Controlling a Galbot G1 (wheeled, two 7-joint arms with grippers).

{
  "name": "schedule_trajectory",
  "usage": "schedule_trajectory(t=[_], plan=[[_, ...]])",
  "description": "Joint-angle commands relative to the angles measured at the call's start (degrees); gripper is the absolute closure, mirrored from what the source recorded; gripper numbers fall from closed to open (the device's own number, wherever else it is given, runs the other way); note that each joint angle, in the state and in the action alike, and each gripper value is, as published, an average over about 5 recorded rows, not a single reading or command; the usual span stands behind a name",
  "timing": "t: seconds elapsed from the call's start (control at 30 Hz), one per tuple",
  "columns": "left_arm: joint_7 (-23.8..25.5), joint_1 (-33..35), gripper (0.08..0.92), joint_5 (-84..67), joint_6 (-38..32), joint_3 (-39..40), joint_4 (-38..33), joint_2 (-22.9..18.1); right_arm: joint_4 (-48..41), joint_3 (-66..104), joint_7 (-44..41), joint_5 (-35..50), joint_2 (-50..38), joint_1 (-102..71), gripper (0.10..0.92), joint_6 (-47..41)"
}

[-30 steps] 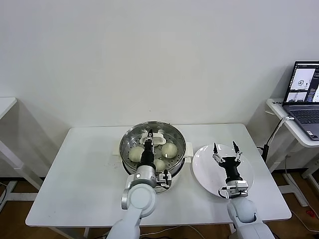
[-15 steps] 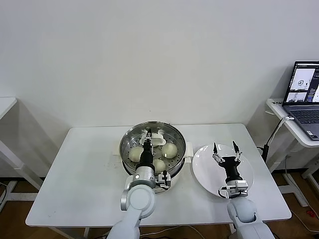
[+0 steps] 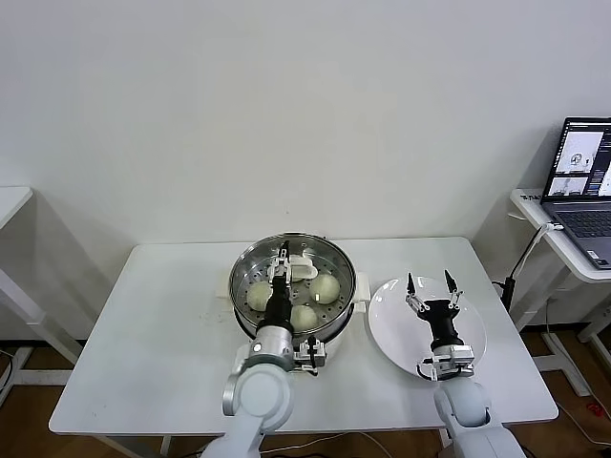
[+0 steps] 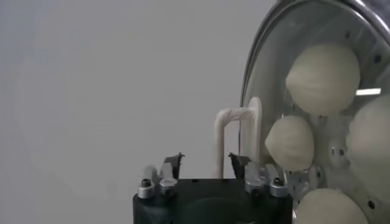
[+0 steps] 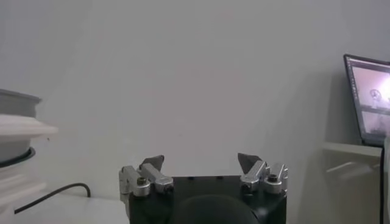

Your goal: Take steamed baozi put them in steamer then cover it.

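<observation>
The steamer (image 3: 241,275) stands mid-table with the clear glass cover (image 4: 256,79) lying on it. The cover's white handle (image 3: 300,268) (image 4: 234,119) stands up at the far side. Through the glass I see several cream steamed baozi (image 3: 326,287) (image 3: 259,294) (image 4: 323,78) (image 4: 291,142). My left gripper (image 3: 280,256) (image 4: 206,159) hovers over the cover, open, with the handle still between its fingers. My right gripper (image 3: 429,283) (image 5: 201,161) is open and holds nothing, raised above the white plate (image 3: 382,315).
The steamer's white side handle (image 5: 24,129) juts toward the plate. A side table with a laptop (image 3: 582,176) stands at the far right, and another table's corner (image 3: 11,200) shows at the far left. Bare white tabletop (image 3: 162,324) lies left of the steamer.
My left gripper was shut on the cover's handle and has opened, letting it go, and its arm has drawn back slightly toward me. The right arm has not moved.
</observation>
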Motion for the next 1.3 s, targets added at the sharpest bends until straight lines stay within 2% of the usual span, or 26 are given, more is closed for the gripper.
schedule_trajectory(t=[0.03,0.2,0.37,0.47,0.57,0.7,0.87,1.07,1.3], plan=[[0.52,4.60,0.263,-6.17,0.92,0.25,-11.59,6.90,0.93,-0.63,1.53,0.40,-0.20,-0.24,0.203,-1.46],[-1.44,8.16,0.181,-14.21,1.21,-3.46,-18.56,11.92,4.59,-2.24,5.13,1.80,-0.90,-1.65,0.203,-7.62],[-10.51,14.16,0.177,-34.41,-0.19,-12.30,-24.14,16.58,8.53,-2.00,5.11,4.97,-1.46,-3.52,0.203,-14.37],[-18.27,16.73,0.177,-51.68,-5.16,-19.80,-22.83,16.95,10.11,-1.57,4.50,6.84,-1.81,-4.72,0.203,-14.83],[-23.30,17.60,0.177,-71.68,-14.56,-26.59,-17.50,16.61,10.84,-1.53,4.28,7.10,-2.08,-5.98,0.203,-14.38],[-21.80,17.68,0.177,-89.21,-23.53,-32.64,-8.99,16.29,11.69,-1.48,3.74,7.80,-2.11,-7.47,0.203,-14.55],[-17.27,17.42,0.177,-98.06,-30.74,-36.65,-0.53,15.77,12.00,-1.58,3.38,7.99,-2.07,-8.60,0.203,-14.01],[-14.66,18.26,0.177,-99.03,-35.73,-37.27,3.02,15.23,11.89,-1.19,2.81,8.07,-1.92,-9.31,0.203,-13.27],[-14.06,18.18,0.177,-98.70,-36.63,-36.61,4.85,14.58,11.64,-0.88,2.21,7.88,-1.45,-9.50,0.203,-13.09]])
